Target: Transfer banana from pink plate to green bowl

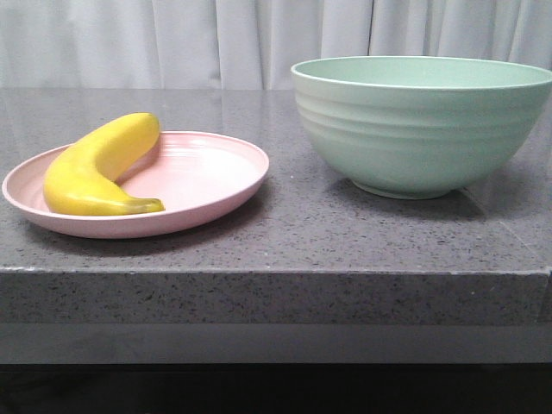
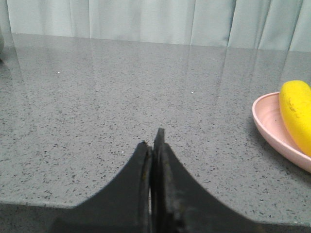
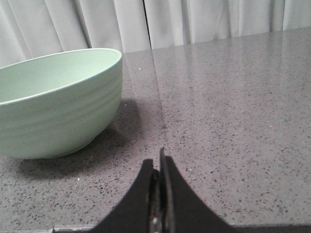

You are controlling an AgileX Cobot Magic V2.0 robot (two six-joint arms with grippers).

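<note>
The yellow banana (image 1: 97,168) lies curved on the left half of the pink plate (image 1: 207,177), at the table's left. The mint-green bowl (image 1: 423,125) stands empty to the right of the plate. Neither gripper shows in the front view. In the left wrist view my left gripper (image 2: 153,141) is shut and empty, low over the table's front edge, with the plate's rim (image 2: 272,128) and the banana's end (image 2: 296,114) off to its side. In the right wrist view my right gripper (image 3: 158,162) is shut and empty, near the front edge beside the bowl (image 3: 58,107).
The grey speckled stone table (image 1: 293,233) has a thick front edge close below the plate and bowl. A pale curtain (image 1: 259,39) hangs behind the table.
</note>
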